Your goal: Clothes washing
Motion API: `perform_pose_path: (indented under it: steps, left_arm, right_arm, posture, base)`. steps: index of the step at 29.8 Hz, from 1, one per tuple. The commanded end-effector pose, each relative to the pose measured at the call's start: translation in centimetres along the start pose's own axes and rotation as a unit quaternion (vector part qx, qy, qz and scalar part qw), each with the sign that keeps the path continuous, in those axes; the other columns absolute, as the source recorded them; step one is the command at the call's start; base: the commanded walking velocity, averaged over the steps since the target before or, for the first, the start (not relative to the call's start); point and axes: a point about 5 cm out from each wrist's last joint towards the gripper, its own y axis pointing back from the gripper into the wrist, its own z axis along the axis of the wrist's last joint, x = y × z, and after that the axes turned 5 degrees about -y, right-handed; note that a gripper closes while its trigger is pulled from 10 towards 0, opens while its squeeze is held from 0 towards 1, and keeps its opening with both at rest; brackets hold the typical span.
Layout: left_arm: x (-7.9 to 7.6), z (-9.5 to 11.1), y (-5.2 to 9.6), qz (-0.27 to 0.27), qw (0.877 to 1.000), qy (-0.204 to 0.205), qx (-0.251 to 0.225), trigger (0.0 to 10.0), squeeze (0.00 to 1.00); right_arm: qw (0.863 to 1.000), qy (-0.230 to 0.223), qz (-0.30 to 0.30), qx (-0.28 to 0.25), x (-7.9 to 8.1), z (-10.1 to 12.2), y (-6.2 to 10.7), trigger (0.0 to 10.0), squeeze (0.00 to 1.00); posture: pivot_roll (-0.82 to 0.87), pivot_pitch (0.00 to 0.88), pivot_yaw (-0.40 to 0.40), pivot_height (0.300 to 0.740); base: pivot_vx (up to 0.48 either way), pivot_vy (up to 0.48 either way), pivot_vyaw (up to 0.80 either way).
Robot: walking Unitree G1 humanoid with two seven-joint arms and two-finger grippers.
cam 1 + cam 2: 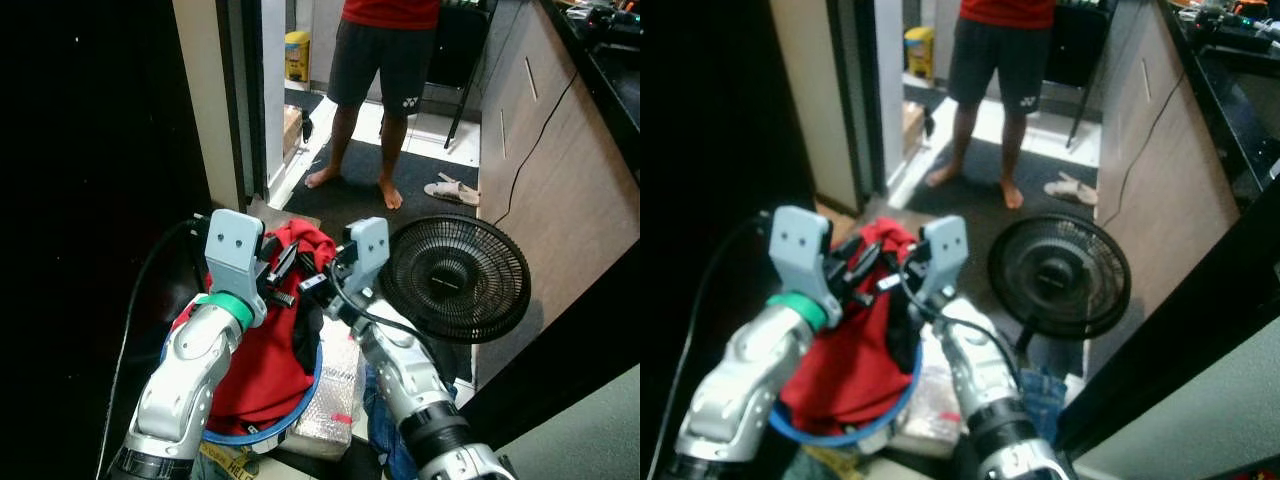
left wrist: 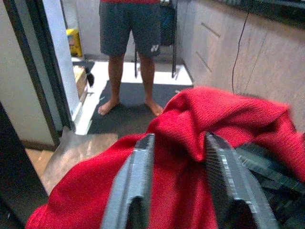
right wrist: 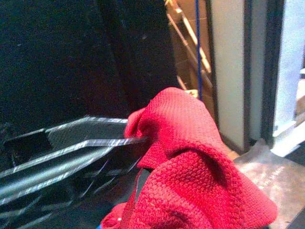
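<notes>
Left eye view, going left to right: dark doorway, then the left end effector (image 1: 284, 272) open at the red knit garment (image 1: 265, 360). Left wrist view confirms it: the fingers (image 2: 133, 176) stand apart, with no cloth pinched between them. The garment is heaped in a blue-rimmed basket (image 1: 305, 395) right under both arms, lying inside the rim on the near side.

Right end effector (image 1: 312, 275) is touching the same bunch from the other side. In the right wrist view its fingers (image 3: 71, 143) lie against the garment's edge, but I cannot tell whether they're clamped on cloth or just alongside.

Risks as I see them:
- Left end effector is open and grips nothing yet. Lift by one thin fold and the rest of the garment may drag over the rim, tip the basket or slip free.
- The two end effectors sit almost touching. A pull in opposite directions could knock fingers together or snag the cabling by the wrists.
- Black floor fan (image 1: 455, 278) stands just beside the right forearm. A wide swing right clips the grille.
- Bubble-wrap packet (image 1: 335, 400) lies beside the basket.
- A person (image 1: 385, 60) stands barefoot beyond, on the dark mat, well apart but in the walking line.
</notes>
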Motion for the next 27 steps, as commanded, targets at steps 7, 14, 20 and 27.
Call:
perform_pose_path:
  steps: [7,14,20,27]
  left_arm:
    - [0.0,-0.7,0.4,-0.001,1.000,-0.009,0.018,10.0,0.45]
    - [-0.2,-0.8,0.4,0.000,1.000,-0.008,0.018,10.0,0.00]
    - [-0.1,-0.9,0.4,-0.001,1.000,-0.012,0.021,10.0,0.00]
    - [0.3,1.4,0.7,0.007,1.000,-0.002,-0.012,10.0,0.00]
  right_arm:
    - [0.999,0.013,-0.022,-0.026,-0.9,1.5,1.2,10.0,0.00]
    - [0.999,0.027,-0.040,-0.025,-1.7,2.1,2.2,10.0,0.00]
    - [0.997,0.036,-0.056,-0.026,-2.1,2.4,2.9,10.0,0.00]
    - [0.993,0.061,-0.099,-0.024,-3.2,3.1,5.4,10.0,0.00]
  posture:
    - [0.10,0.112,0.012,0.740]
    - [0.07,0.113,0.015,0.740]
    - [0.07,0.109,0.023,0.740]
    - [0.07,0.098,0.022,0.740]
  base:
    - [0.000,0.000,0.00]
    - [0.000,0.000,0.00]
    - [0.000,0.000,0.00]
    - [0.000,0.000,0.00]
